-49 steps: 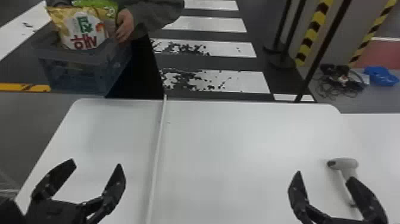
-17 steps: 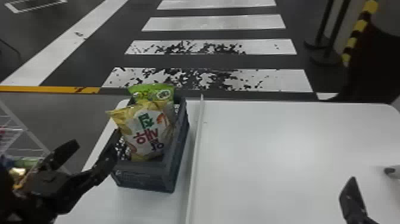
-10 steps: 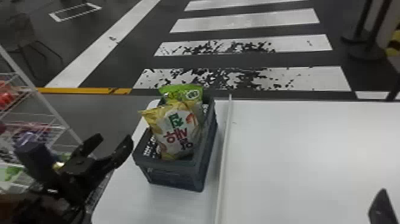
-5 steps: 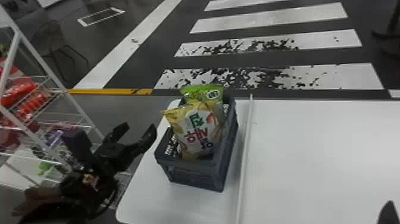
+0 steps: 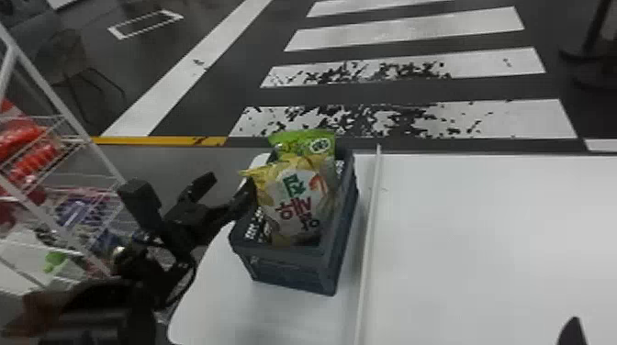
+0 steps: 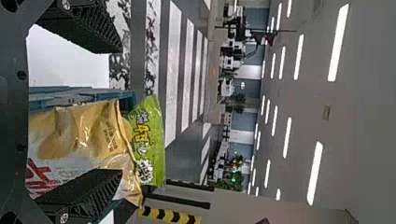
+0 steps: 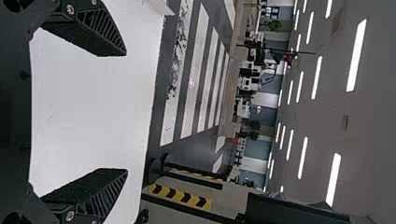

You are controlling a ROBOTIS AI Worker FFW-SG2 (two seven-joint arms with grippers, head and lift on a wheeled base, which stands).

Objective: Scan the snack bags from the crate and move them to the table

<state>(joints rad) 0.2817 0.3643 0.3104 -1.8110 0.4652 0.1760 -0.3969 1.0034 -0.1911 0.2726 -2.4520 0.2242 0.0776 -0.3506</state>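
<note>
**Crate on left part of table, two bags in it**

Room: grey ceiling (image 6: pixel 364 102) with rows of strip lights in both wrist views. Floor (image 5: pixel 183 165) is dark and grey, with a white-striped crosswalk (image 5: pixel 404 32) beyond the table, paint badly worn on the nearer stripes. Yellow line (image 5: pixel 160 141) this side of it. White wire rack (image 5: pixel 59 104) at far left, red packs (image 5: pixel 23 137) on its shelves. Right wrist view also has a yellow-and-black striped panel (image 7: pixel 180 196).

Table (image 5: pixel 482 238): white, flat, rounded near-left corner. Thin white strip (image 5: pixel 369 238) runs from far edge toward robot.

Dark blue-grey crate (image 5: pixel 294 275) sits left of the strip, just beside it. Snack bags upright inside, tops above the rim: yellow bag (image 5: pixel 298 197) nearer the robot, green bag (image 5: pixel 300 143) behind it.

Left fingers (image 5: pixel 202 186) spread wide, holding nothing, at the crate's left side; one is right by the yellow bag, contact can't be told. Right fingers (image 5: pixel 572 332) also wide apart, empty, over the table near its robot side.
</note>
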